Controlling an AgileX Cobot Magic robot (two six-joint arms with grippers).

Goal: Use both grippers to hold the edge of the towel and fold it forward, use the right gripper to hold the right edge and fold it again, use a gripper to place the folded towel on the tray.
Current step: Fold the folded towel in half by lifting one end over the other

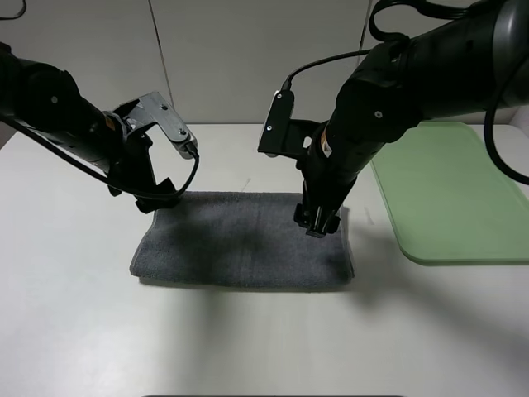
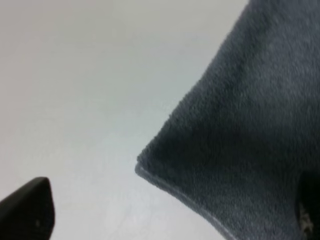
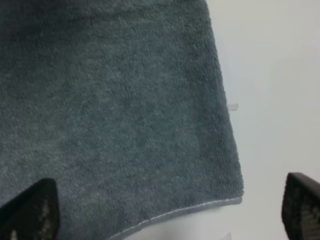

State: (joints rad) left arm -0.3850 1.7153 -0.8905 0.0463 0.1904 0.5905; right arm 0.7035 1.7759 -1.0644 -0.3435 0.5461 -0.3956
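The dark grey towel lies flat on the white table as a folded rectangle. My left gripper hovers at its far left corner. In the left wrist view this gripper is open, its fingertips wide apart over that corner and the edge of the towel, a pale hem. My right gripper points down onto the towel's far right part. It is open too, straddling the right corner and its hem, with nothing pinched. The light green tray lies to the right.
The white table stretches bare in front of and left of the towel. A narrow strip of table separates the towel's right side from the tray. A pale wall stands behind the table.
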